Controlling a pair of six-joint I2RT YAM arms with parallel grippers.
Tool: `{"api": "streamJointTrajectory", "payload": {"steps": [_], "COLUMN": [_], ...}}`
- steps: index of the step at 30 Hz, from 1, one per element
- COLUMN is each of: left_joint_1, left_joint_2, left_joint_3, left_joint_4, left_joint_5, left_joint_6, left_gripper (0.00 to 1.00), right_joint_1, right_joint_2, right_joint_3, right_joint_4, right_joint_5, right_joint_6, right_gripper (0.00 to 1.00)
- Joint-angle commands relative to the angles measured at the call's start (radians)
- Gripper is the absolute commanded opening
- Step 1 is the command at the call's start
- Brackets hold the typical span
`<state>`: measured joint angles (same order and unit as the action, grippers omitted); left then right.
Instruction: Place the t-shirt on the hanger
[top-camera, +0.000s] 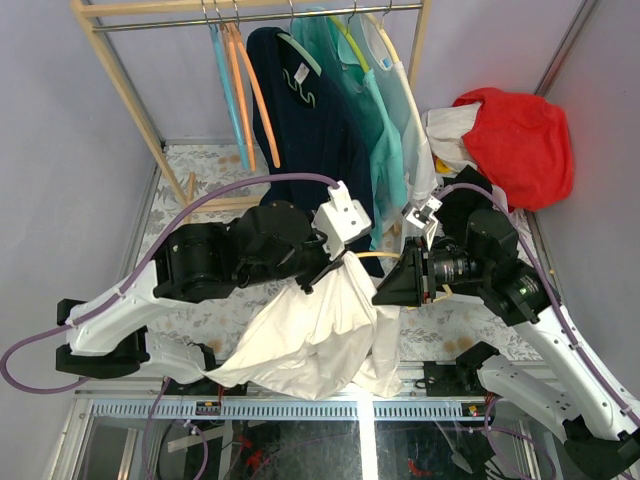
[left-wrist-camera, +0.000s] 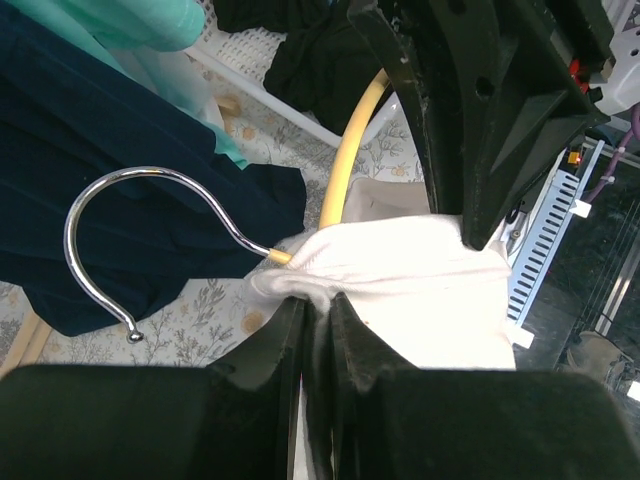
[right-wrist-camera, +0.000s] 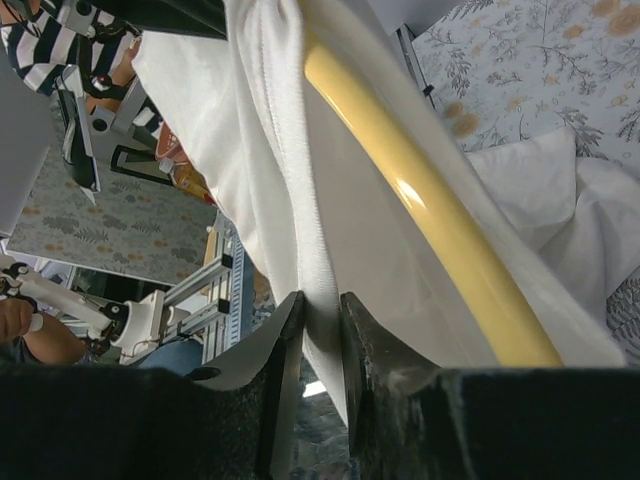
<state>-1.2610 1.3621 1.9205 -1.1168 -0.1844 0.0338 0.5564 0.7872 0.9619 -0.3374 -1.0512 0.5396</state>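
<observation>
Left pincer (left-wrist-camera: 315, 322) is clamped on a bunched fold of the t-shirt (top-camera: 310, 335) near the collar; right pincer (right-wrist-camera: 320, 318) is still part open around a fabric fold, right beside the hanger (right-wrist-camera: 430, 220). Shirt hangs slack off the two pincers, its bulk heaped on the desk (top-camera: 445, 325), hem spilling to the near edge by the arm bases. Hanger sits up between the pincers, partly inside the shirt. Its metal hook (left-wrist-camera: 243, 232) pokes out of the white cloth, and fabric lies against one yellow arm in the right wrist view, but the left wrist view shows a bare stretch of yellow arm. Judged roughly halfway: hook is through the neck, shoulders not seated, body not pulled straight. Room is tight. The pincers are near each other, and the rack (top-camera: 130, 90) with the navy shirt (top-camera: 320, 140) and mint shirt (top-camera: 385, 140) hangs just behind them. Hook is close to the navy cloth and could snag. Looks like more room toward the near desk edge than toward the rack.
</observation>
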Motion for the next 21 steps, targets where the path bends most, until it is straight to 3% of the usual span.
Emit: {"api": "streamJointTrajectory", "payload": {"steps": [1,21], "left_joint_1": [0.009,0.025], "left_joint_2": [-0.019,-0.053], "left_joint_3": [0.059,0.098], "left_joint_4": [0.059,0.025], "left_joint_5": [-0.023,-0.071], "left_joint_6": [0.024,0.054], "left_gripper": [0.00,0.00], "right_joint_1": [0.002,0.002], "right_joint_2": [-0.015,-0.098], "right_joint_3": [0.007,0.004], "right_joint_4": [-0.069,-0.350], "right_joint_5": [-0.024,0.136], "right_joint_6": [-0.057,-0.192], "right_gripper": [0.27,0.21]}}
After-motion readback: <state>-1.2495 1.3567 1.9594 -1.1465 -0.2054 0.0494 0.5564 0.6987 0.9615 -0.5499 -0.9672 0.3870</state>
